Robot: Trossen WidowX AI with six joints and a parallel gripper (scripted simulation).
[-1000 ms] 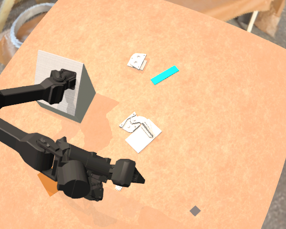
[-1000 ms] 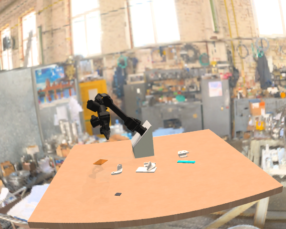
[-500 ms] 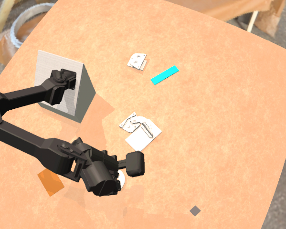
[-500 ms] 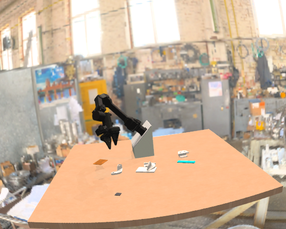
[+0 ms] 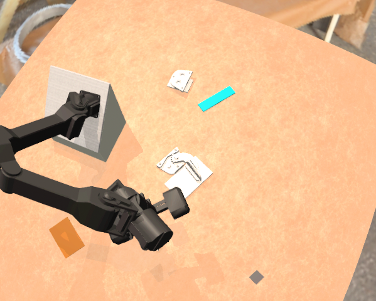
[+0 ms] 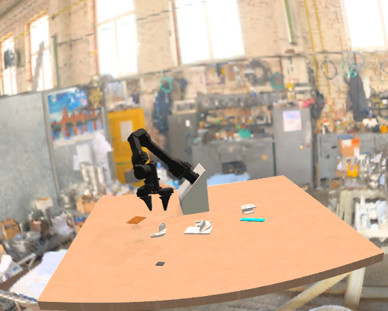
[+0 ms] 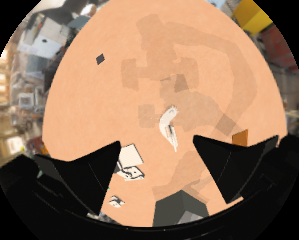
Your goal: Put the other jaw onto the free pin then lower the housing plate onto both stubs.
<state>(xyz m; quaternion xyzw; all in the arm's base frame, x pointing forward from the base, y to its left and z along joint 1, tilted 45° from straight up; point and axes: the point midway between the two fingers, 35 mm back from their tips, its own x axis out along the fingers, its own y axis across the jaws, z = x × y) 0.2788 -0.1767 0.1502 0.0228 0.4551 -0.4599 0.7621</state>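
My gripper [image 6: 157, 210] [image 7: 157, 142] is open and empty, fingers pointing down, high above the table. The loose white jaw [image 6: 161, 231] [image 7: 164, 122] lies on the table below it, seen between the fingertips in the wrist view; the arm hides nearly all of it in the top view. The white base [image 5: 181, 186] [image 6: 191, 230] [image 7: 131, 154] carries the other jaw [image 5: 183, 156] [image 6: 205, 226]. Its free pin [image 5: 169, 167] shows beside that jaw's toothed end. The housing plate [image 5: 181, 78] [image 6: 248, 206] [image 7: 116, 201] stands apart, beyond the base.
A cyan strip [image 5: 216, 98] [image 6: 252, 219] lies near the housing plate. The grey wedge mount [image 5: 114, 132] [image 6: 195, 201] [image 7: 178, 206] carries the arm. An orange patch [image 5: 73, 244] [image 6: 136, 219] [image 7: 240, 137] and a dark square [image 5: 256, 277] [image 6: 159, 264] [image 7: 100, 59] lie on the table.
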